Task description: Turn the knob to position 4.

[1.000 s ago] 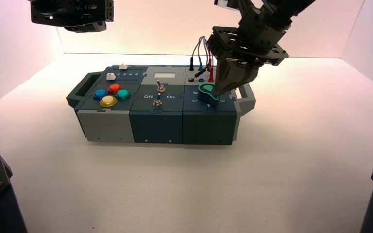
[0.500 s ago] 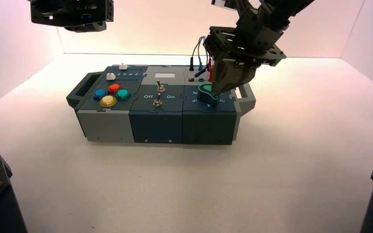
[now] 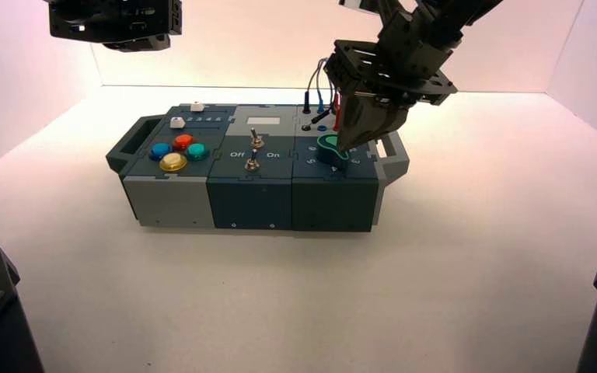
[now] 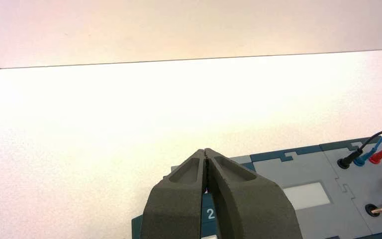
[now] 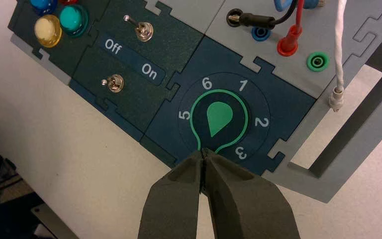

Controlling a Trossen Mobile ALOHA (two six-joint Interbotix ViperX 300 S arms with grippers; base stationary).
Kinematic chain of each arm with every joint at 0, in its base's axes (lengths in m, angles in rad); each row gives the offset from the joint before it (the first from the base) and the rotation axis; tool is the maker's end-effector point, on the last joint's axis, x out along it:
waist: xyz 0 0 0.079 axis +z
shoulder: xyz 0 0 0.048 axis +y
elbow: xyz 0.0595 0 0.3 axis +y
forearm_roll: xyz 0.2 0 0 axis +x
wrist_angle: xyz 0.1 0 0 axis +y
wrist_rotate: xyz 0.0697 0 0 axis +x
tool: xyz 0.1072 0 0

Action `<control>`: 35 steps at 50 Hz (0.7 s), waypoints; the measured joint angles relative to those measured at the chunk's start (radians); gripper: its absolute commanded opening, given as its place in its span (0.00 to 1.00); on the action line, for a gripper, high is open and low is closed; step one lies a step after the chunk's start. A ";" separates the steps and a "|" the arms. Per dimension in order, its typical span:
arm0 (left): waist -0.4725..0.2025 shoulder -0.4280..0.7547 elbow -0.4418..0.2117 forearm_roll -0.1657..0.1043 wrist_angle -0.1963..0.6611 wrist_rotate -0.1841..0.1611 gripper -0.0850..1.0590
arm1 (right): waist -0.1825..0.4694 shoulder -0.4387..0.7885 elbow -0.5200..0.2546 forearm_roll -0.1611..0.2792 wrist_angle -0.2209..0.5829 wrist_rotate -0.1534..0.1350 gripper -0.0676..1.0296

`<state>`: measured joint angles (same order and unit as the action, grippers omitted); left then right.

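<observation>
The green teardrop knob (image 5: 219, 119) sits on the dark blue panel at the box's right end, inside an arc of white digits 6, 1, 2, 3 and 5. Its pointed tip lies between the 5 and the 3, aimed at my right gripper (image 5: 205, 153). The numeral 4 is hidden under those fingertips. The right gripper is shut with nothing in it, and its tips are at the knob's point; I cannot tell if they touch. In the high view it hangs over the knob (image 3: 329, 147). My left gripper (image 4: 205, 152) is shut and parked high at the back left (image 3: 116, 19).
Two metal toggle switches (image 5: 143, 31) labelled Off and On stand beside the knob panel. Coloured push buttons (image 3: 175, 151) sit at the box's left end. Plugged wires (image 5: 289, 37) and sockets lie behind the knob. A grey handle (image 5: 358, 119) juts from the box's right side.
My right gripper has shifted slightly up and to the left over the knob. The knob looks unchanged. The left arm has not moved.
</observation>
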<state>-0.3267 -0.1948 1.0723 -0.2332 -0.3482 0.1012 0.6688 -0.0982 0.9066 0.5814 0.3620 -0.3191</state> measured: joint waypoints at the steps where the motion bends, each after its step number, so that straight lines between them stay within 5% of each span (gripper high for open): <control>1: 0.000 0.000 0.000 0.000 0.000 0.000 0.05 | 0.000 0.000 0.000 0.000 -0.002 0.000 0.04; 35: 0.000 0.002 -0.002 0.002 0.000 0.000 0.05 | -0.006 -0.048 0.049 -0.002 -0.057 0.000 0.04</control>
<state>-0.3267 -0.1933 1.0707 -0.2316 -0.3482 0.1012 0.6627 -0.1457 0.9557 0.5798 0.3053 -0.3191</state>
